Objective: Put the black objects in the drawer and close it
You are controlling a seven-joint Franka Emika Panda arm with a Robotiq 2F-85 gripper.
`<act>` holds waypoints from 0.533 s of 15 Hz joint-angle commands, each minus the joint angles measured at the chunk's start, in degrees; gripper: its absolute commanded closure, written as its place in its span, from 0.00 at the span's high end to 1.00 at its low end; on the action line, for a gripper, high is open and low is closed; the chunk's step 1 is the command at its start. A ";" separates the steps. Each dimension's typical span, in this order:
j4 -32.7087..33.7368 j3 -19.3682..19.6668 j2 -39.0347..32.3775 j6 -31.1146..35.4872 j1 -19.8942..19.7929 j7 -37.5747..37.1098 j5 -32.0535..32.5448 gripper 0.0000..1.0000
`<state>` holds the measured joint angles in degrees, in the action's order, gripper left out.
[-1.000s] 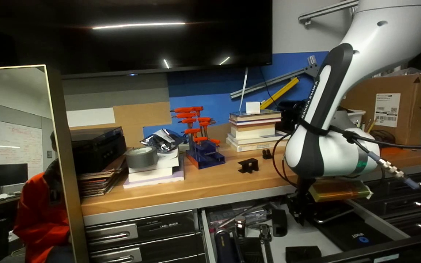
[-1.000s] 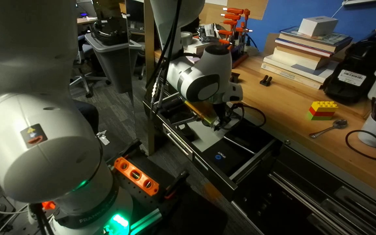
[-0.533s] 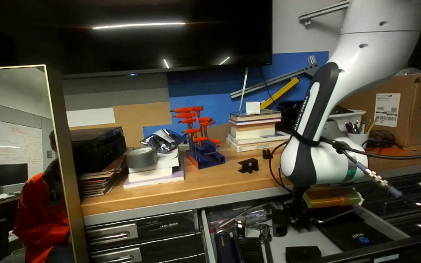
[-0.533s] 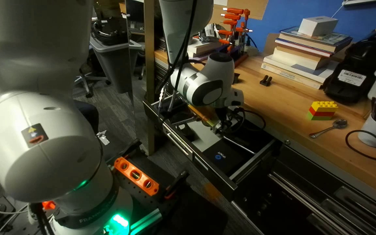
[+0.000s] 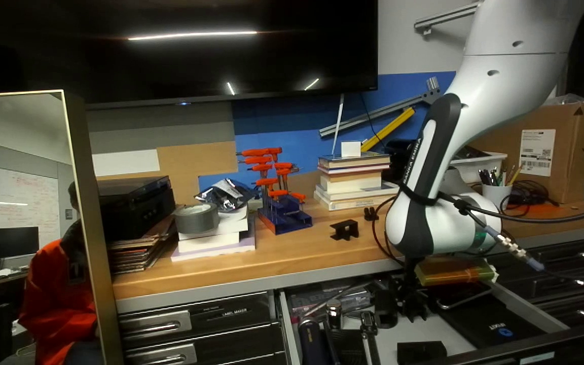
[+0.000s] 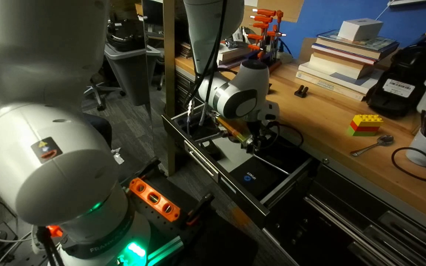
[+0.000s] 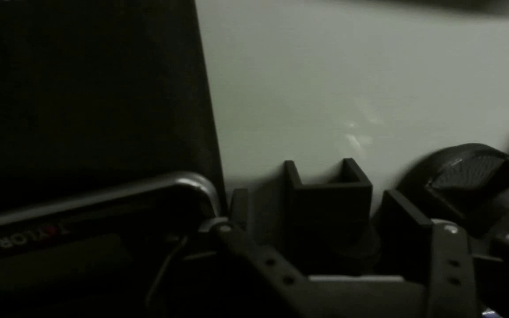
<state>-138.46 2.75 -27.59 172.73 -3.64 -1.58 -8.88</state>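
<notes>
i can't make out the base of the black block (image 7: 332, 203) between the spread fingers (image 7: 407, 216) of my gripper (image 7: 318, 203); my arm (image 5: 449, 228) angles down into the drawer (image 5: 434, 330), two black pieces (image 5: 344, 230) on the worktop (image 5: 292, 253).

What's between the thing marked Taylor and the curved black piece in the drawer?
In the wrist view, there's a U-shaped black bracket, with the jaws open on either side of it.

The white arm (image 5: 495, 96) wears a black strap (image 5: 417, 196), EMIKA lettering (image 5: 415, 151) above it, black cable (image 5: 550, 221) beside it.
</notes>
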 commanded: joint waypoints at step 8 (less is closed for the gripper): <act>-3.06 8.65 15.78 -15.86 9.50 -10.12 12.48 1.00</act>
<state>-139.75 10.18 -18.13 161.53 4.57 -8.41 -0.70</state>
